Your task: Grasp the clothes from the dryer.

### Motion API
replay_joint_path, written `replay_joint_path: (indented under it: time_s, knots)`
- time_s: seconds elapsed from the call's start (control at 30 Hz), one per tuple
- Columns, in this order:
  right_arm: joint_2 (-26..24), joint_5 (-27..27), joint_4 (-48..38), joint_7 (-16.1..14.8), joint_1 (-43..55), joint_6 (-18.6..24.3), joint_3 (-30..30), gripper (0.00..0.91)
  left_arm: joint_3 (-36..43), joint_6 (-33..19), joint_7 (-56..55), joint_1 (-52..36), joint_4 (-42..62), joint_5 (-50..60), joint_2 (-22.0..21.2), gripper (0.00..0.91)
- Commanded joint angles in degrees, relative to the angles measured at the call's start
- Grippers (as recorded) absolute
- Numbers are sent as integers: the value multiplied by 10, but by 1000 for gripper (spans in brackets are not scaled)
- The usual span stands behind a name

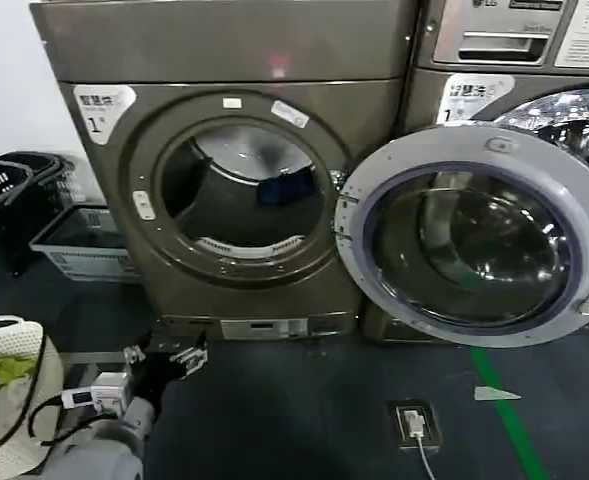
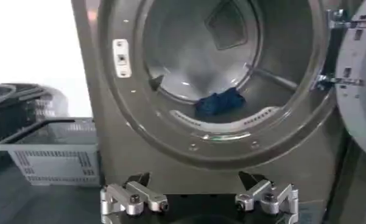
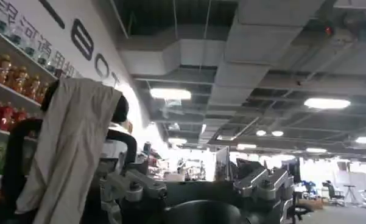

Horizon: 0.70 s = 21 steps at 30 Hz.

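Dryer (image 1: 244,180) door (image 1: 474,235) was swung fully open to the right. Blue clothes (image 2: 219,102) were seen lying low in the drum, toward the rear. Left gripper (image 2: 198,198) was held low in front of the dryer, below the opening, jaws spread and empty. Right gripper (image 3: 198,189) was pointed toward the ceiling, jaws spread, nothing held.

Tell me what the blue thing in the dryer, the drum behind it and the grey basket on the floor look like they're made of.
Blue clothes: soft fabric, crumpled into folds, probably cotton.
Drum: likely bare metal, smooth grey with a dull sheen.
Grey basket: rigid plastic by the look, matte, with moulded slotted walls.
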Motion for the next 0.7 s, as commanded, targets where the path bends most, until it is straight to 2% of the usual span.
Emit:
replay_joint_path:
  time_s: [0.03,0.27,0.7]
  knots:
    - [0,15,0,19,0,2,2,907,2,28,1,1,0,4,0,907]
    - [2,22,2,10,1,18,1,907,3,28,-1,3,2,4,-1,907]
    - [3,25,-6,11,-3,17,7,907,8,28,-6,3,3,2,-6,907]
